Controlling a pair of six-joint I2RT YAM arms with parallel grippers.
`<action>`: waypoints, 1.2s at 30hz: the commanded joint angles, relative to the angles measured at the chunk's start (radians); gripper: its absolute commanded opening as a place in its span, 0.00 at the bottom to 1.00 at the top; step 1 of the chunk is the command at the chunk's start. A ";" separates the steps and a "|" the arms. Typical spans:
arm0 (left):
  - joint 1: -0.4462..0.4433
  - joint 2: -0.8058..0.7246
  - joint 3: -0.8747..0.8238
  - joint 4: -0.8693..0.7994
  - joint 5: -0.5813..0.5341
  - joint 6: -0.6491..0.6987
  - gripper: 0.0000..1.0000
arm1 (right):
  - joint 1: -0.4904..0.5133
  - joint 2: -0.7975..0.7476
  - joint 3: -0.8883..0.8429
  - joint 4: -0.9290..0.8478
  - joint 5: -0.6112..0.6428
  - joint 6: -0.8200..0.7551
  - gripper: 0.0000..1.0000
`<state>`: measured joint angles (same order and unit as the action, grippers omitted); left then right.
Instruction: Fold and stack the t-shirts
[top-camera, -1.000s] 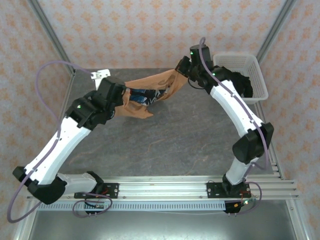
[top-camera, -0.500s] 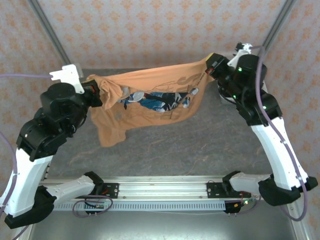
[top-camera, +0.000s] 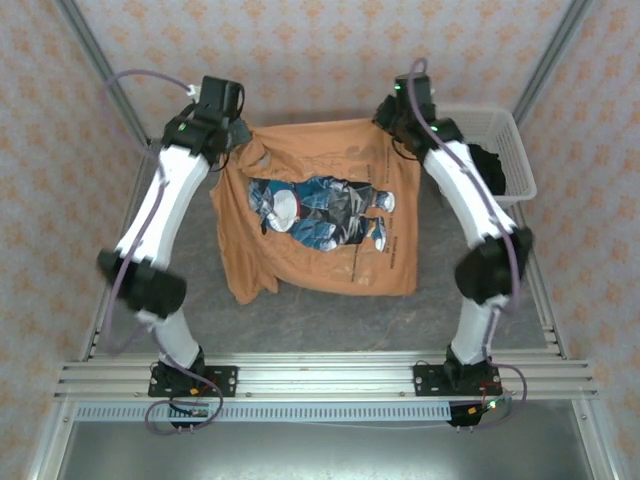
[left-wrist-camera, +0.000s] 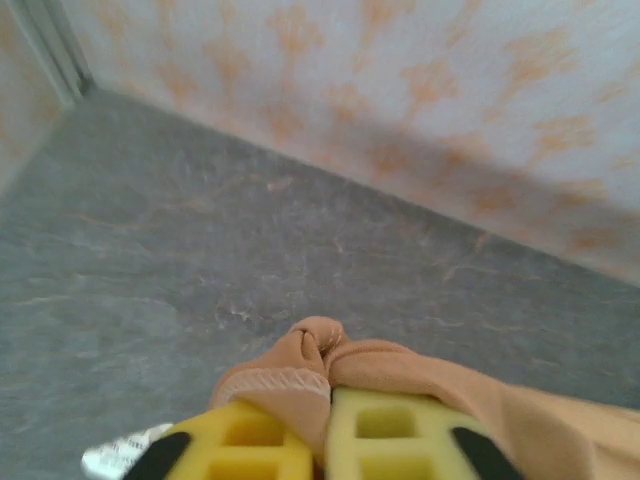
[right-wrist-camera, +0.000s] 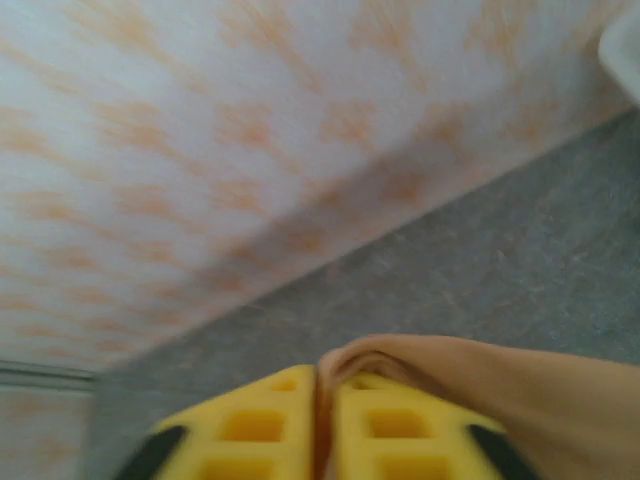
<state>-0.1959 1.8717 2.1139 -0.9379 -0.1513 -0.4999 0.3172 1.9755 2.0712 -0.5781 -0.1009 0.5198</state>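
Observation:
The orange t-shirt (top-camera: 300, 268) hangs spread in the air over the grey table, its blue, white and dark print (top-camera: 322, 210) facing up. At the far left corner of the shirt, my left gripper (top-camera: 238, 140) is shut on the cloth. The left wrist view has yellow pads (left-wrist-camera: 260, 440) pinching a bunched orange hem (left-wrist-camera: 300, 385) at the left gripper (left-wrist-camera: 328, 400). My right gripper (top-camera: 388, 122) pinches the far right corner. In the right wrist view a fold of orange cloth (right-wrist-camera: 420, 365) sits squeezed in the right gripper (right-wrist-camera: 322, 385). The black t-shirt (top-camera: 487, 165) lies bunched in the basket.
A white lattice basket (top-camera: 522, 165) stands at the back right, close beside the right arm. The patterned back wall (top-camera: 320, 60) rises just beyond both grippers. Metal frame posts (top-camera: 95, 60) stand at the back corners. Bare table (top-camera: 330, 320) shows in front of the shirt's near hem.
Both arms have reached out toward the back wall. The orange t-shirt, hanging stretched between the grippers before, now hangs spread out in the air with both grips still on it.

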 joint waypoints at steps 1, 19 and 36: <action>0.046 0.194 0.257 -0.170 0.119 -0.041 0.45 | -0.021 0.186 0.217 -0.196 -0.065 -0.017 0.40; 0.062 -0.497 -1.028 -0.245 0.022 -0.204 0.58 | 0.102 -0.457 -0.869 -0.059 -0.131 0.238 0.46; 0.108 -0.380 -1.329 -0.013 0.162 -0.307 0.60 | 0.149 -0.603 -1.213 -0.200 -0.305 0.343 0.50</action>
<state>-0.0910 1.4780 0.8040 -1.0206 -0.0032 -0.7815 0.4660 1.4055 0.8825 -0.7345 -0.3908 0.8394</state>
